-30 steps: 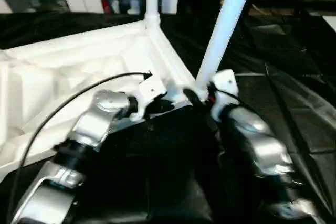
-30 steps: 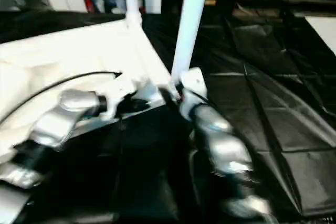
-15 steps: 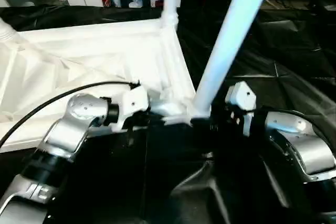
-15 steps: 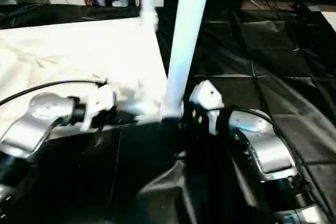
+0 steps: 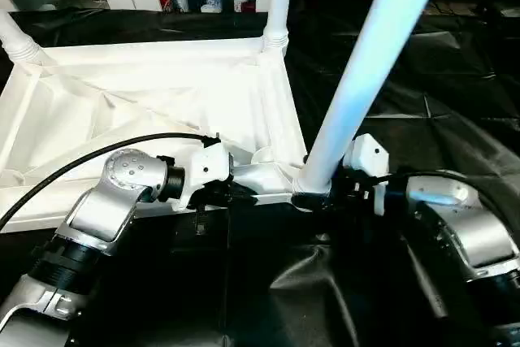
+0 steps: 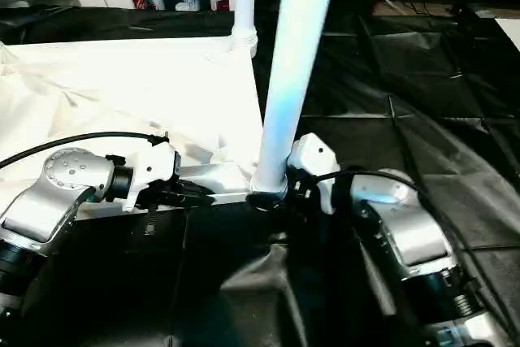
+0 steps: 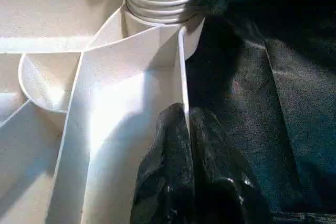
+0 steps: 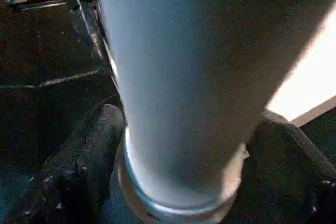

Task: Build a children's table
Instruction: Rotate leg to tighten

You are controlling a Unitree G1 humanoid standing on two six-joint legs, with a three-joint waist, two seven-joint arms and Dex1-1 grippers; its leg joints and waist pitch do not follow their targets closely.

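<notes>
The left gripper (image 7: pixel 185 145) pinches the tabletop (image 5: pixel 146 95) rim beside the near leg (image 5: pixel 366 62); the right gripper (image 8: pixel 184 182) clamps that leg's base, its top cut off.

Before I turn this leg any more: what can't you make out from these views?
- Near leg: top cut off by the head view's edge.
- Its socket: whether fully seated is unclear; in the right wrist view the leg hides the joint.
- Fourth corner: off the left edge, left arm in front.
- Left gripper: tips overlap the tabletop rim; pinch unclear.
</notes>
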